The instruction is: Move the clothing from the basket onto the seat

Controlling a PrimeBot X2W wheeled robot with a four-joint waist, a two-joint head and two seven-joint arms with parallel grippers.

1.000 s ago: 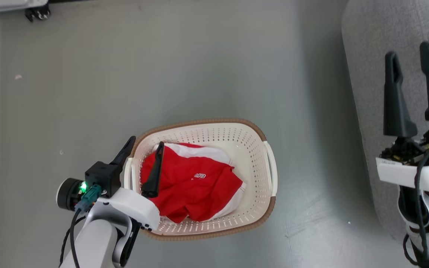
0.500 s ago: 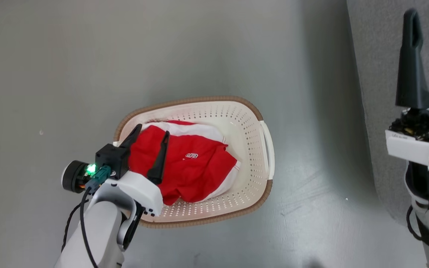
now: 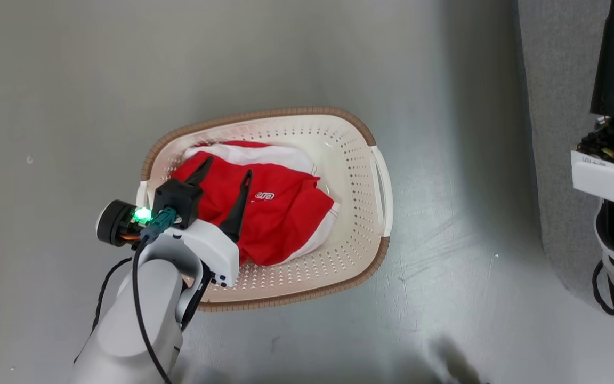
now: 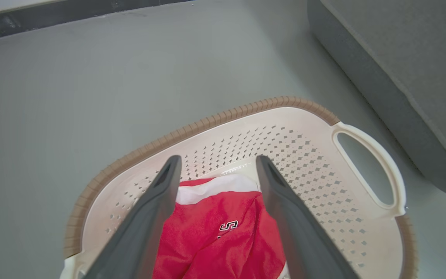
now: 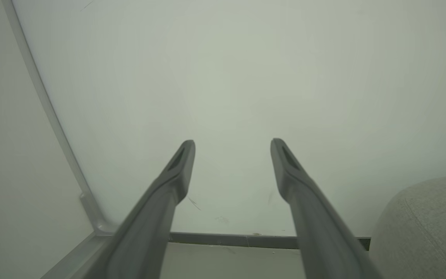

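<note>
Head view shows left end effector (image 3: pixel 228 165) spread wide, empty, above shorts (image 3: pixel 280 224) in basket (image 3: pixel 285 112).

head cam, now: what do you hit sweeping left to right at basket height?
Bare floor → left tool, open over the basket's left end → red shorts → right handle of the basket → floor again → sofa.

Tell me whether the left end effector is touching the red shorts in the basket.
Cannot tell. In the head and left wrist views the open left end effector overlaps the red shorts from above, but neither view shows contact or a gap.
</note>
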